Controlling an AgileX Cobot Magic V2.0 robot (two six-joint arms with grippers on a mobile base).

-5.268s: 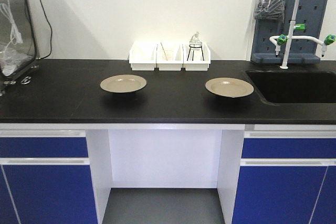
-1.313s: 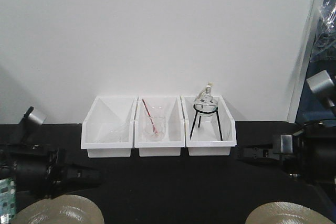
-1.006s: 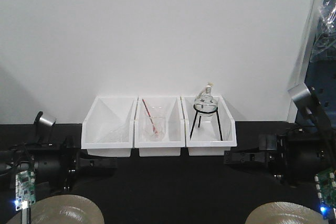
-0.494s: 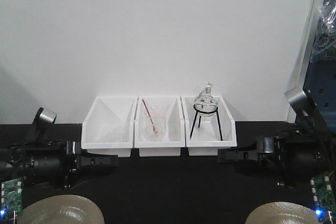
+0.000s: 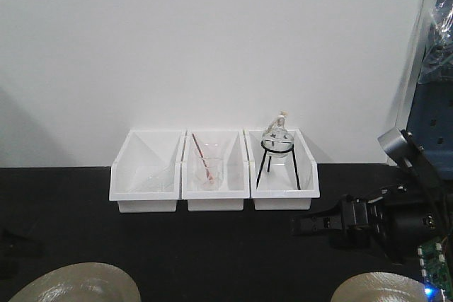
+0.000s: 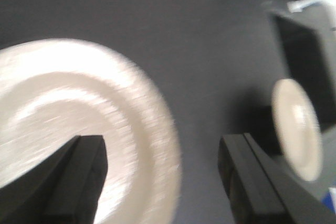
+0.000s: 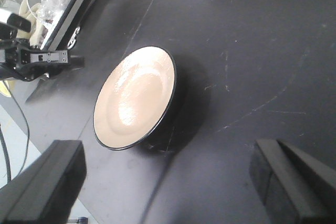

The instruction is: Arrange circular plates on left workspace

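Evidently the left plate (image 5: 74, 286), round, shallow, glossy beige w/ a thin dark rim, and the matching right plate (image 5: 382, 289) are laid flat and well apart on the long matte black bench (image 5: 226, 259), prob. so each is reachable by one arm. The left hand (image 6: 163, 142) is spread wide, empty, directly over the left plate's rim; no contact. The right hand (image 7: 165, 148) is also spread, nothing held, w/ one plate (image 7: 136, 95) ahead, apart.
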